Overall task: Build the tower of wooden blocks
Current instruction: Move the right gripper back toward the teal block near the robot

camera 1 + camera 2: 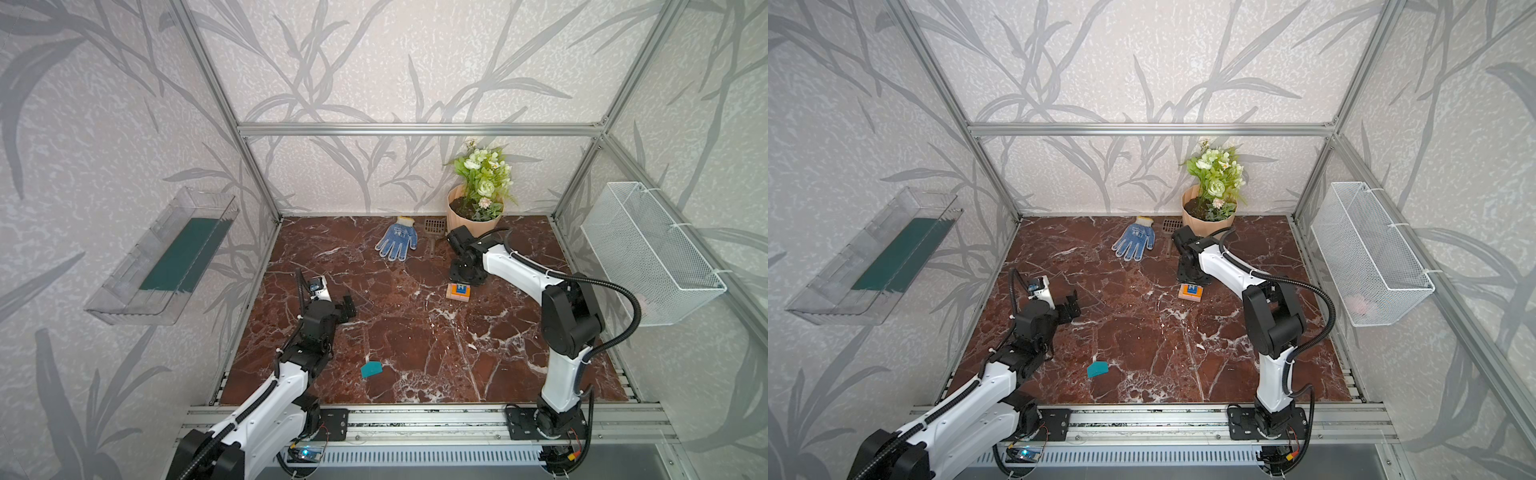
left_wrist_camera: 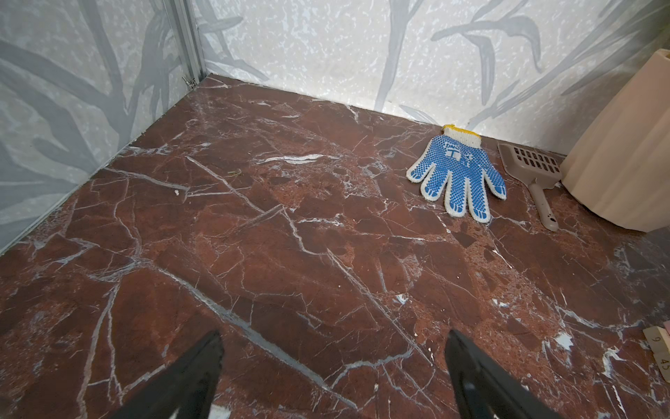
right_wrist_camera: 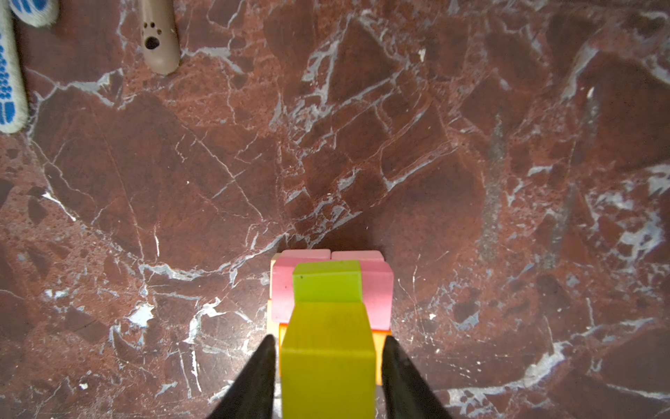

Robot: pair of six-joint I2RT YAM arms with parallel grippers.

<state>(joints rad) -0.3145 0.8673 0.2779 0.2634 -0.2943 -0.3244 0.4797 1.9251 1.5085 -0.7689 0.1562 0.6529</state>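
Note:
The wood block tower (image 1: 458,291) (image 1: 1190,292) stands right of the middle, with a blue "H" cube on orange and tan layers. My right gripper (image 1: 464,282) (image 3: 329,339) points down over its far side. Its jaws are open, with a thin gap on each side of a yellow cube (image 3: 328,359). A lime cube (image 3: 326,281) sits just beyond on pink blocks (image 3: 284,290). A teal spatula lies alone near the front. My left gripper (image 1: 347,309) (image 2: 333,348) hovers open and empty at the left.
A blue dotted glove (image 1: 397,243) (image 2: 458,174), a beige scoop (image 1: 434,232) (image 2: 533,170) and a ribbed peach flowerpot (image 1: 469,220) sit along the back wall. A white wire basket (image 1: 652,257) hangs on the right wall and a clear tray (image 1: 162,257) on the left wall.

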